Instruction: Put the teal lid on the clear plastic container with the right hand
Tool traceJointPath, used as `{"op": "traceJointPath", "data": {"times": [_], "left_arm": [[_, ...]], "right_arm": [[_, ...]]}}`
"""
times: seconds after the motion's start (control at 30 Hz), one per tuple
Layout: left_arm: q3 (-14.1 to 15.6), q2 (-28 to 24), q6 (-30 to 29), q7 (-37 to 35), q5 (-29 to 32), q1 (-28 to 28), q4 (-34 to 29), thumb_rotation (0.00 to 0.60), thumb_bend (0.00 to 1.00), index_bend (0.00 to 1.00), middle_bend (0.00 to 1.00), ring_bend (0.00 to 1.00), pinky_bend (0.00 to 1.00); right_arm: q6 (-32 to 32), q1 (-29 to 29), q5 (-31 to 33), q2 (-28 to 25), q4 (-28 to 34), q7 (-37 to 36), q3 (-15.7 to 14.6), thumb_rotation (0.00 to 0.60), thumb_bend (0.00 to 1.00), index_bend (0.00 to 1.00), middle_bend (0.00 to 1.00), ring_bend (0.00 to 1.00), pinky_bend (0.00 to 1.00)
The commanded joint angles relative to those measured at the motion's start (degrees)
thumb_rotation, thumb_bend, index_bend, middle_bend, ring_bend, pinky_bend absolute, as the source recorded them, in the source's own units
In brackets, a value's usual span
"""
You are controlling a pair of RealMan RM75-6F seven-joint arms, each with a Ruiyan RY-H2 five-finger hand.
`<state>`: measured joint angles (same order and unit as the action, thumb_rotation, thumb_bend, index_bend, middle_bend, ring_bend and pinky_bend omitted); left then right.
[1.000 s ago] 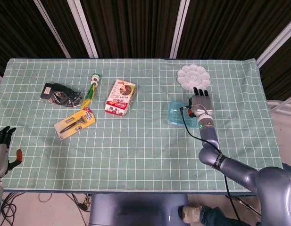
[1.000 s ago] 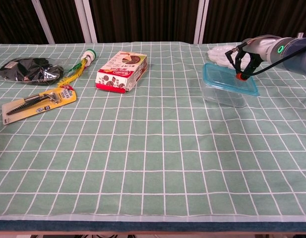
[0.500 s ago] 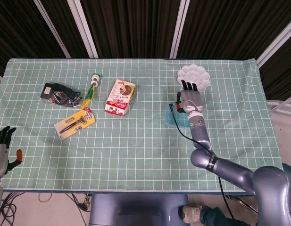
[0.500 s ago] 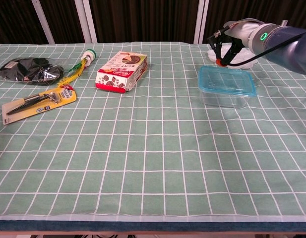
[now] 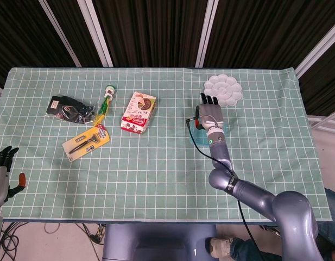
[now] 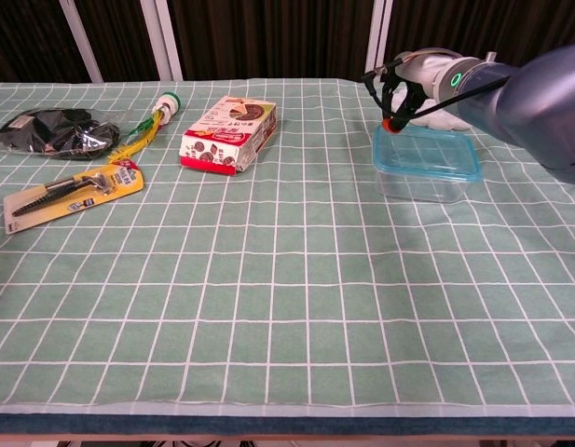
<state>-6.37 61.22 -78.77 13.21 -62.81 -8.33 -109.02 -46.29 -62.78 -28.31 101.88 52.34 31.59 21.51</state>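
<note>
The teal lid (image 6: pixel 427 152) lies flat on the clear plastic container (image 6: pixel 419 184), at the right of the table in the chest view. My right hand (image 6: pixel 410 86) hovers over the lid's far left corner with its fingers apart and nothing in them. A red-tipped finger (image 6: pixel 388 122) reaches down to the lid's edge. In the head view my right hand (image 5: pixel 210 114) covers most of the container, and only a teal strip of the lid (image 5: pixel 196 136) shows. My left hand (image 5: pixel 1 173) hangs empty off the table's near left edge.
A white flower-shaped palette (image 5: pixel 223 90) lies just beyond the container. A snack box (image 6: pixel 228 136) stands mid-table. At the left are a carded tool (image 6: pixel 73 194), a black bag (image 6: pixel 49 133) and a green-capped item (image 6: pixel 162 110).
A second ago my right hand held the lid tilted over the container. The lid now lies flat on it, and the hand has let go and moved left to the far left corner.
</note>
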Motion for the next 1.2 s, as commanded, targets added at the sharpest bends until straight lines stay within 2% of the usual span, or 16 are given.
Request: {"op": "traceJointPath", "data": {"times": [0.03, 0.57, 1.2], "left_arm": [[0.0, 0.0, 0.0, 0.0, 0.0, 0.0, 0.0, 0.600, 0.54, 0.09, 0.00, 0.00, 0.00], [-0.1, 0.0, -0.2, 0.0, 0.4, -0.1, 0.2, 0.600, 0.54, 0.09, 0.00, 0.00, 0.00], [-0.2, 0.0, -0.2, -0.1, 0.5, -0.2, 0.3, 0.600, 0.54, 0.09, 0.00, 0.00, 0.00]], "right_arm": [[0.4, -0.1, 0.2, 0.5, -0.6, 0.5, -0.2, 0.600, 0.45, 0.61, 0.03, 0.00, 0.00], [5.6, -0.3, 2.6, 2.3, -5.2, 2.6, -0.5, 0.600, 0.45, 0.61, 0.03, 0.00, 0.00], [7.4, -0.8, 6.9, 2.0, -5.0, 6.6, -1.5, 0.600, 0.45, 0.61, 0.03, 0.00, 0.00]]}}
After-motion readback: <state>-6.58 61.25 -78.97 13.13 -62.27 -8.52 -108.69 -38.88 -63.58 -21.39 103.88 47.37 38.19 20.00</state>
